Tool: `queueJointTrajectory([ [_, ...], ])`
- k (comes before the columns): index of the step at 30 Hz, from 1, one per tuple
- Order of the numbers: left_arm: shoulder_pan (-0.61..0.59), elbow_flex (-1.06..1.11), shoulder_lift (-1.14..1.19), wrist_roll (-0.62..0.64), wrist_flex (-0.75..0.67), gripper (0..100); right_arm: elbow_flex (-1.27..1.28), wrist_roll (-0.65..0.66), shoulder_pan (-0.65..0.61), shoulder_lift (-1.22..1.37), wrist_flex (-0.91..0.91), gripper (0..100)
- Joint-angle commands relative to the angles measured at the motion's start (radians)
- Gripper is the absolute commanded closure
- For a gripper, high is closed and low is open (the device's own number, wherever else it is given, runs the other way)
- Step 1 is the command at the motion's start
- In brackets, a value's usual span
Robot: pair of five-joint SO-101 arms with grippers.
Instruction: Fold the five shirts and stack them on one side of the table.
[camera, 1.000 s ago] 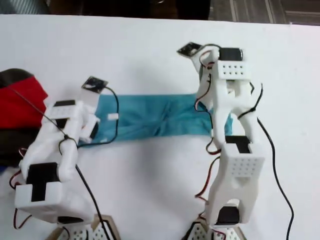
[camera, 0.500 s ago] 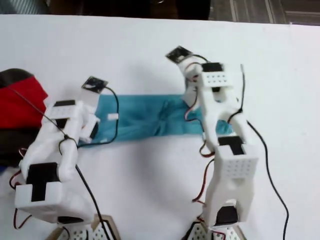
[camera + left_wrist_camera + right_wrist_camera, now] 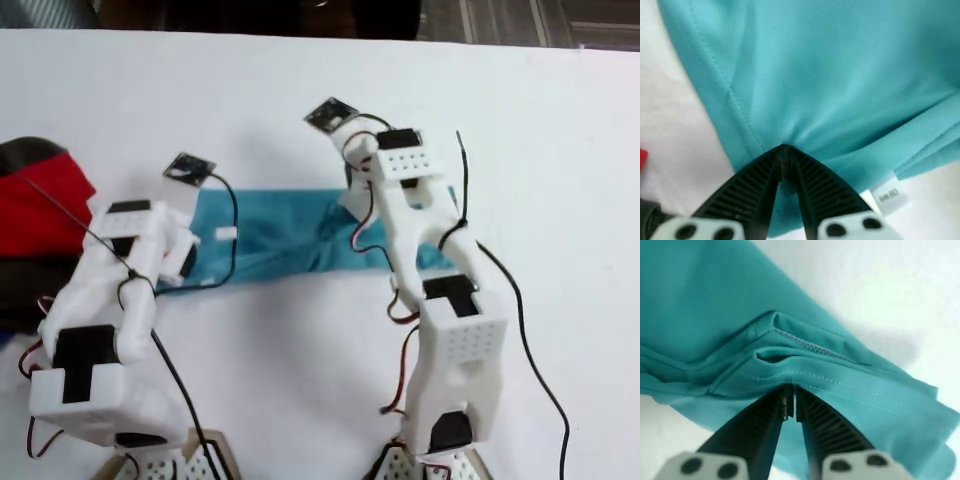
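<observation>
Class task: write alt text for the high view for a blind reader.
Two arms pinch a teal shirt lying as a long strip on a table, left gripper at one end, right gripper further along. Red clothing lies at the table's edge.

My left arm (image 3: 100,290) and right arm (image 3: 460,340) are white printed shells with black motor blocks, perforated panels, and red and black cables. My jaws are black and ribbed, on white screw-holed mounts.

The shirt (image 3: 275,235) is plain teal with pale stitching; its label (image 3: 887,194) is white. The counter (image 3: 150,90) is white. The garment (image 3: 45,205) at 9 o'clock is red. The left gripper (image 3: 783,152) and right gripper (image 3: 790,392) are black and ribbed.
</observation>
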Motion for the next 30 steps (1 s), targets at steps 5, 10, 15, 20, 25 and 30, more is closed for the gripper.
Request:
queueJointTrajectory([
  [5, -0.017, -0.002, 0.003, 0.008, -0.02, 97, 0.029, 0.002, 0.133, -0.246, 0.111, 97.9],
  [10, -0.017, -0.002, 0.003, 0.008, -0.02, 97, 0.187, 0.003, 0.234, -0.251, 0.07, 97.9],
  [15, -0.017, -0.001, 0.003, 0.008, -0.02, 97, 0.362, 0.003, 0.315, -0.248, -0.116, 97.9],
  [20, -0.017, -0.001, 0.003, 0.008, -0.02, 97, 0.431, 0.003, 0.378, -0.257, -0.119, 97.9],
  [25, -0.017, -0.001, 0.003, 0.008, -0.02, 97, 0.431, 0.005, 0.377, -0.266, -0.036, 97.9],
  [30, -0.017, -0.001, 0.003, 0.008, -0.02, 97, 0.431, 0.061, 0.375, -0.429, 0.016, 97.9],
])
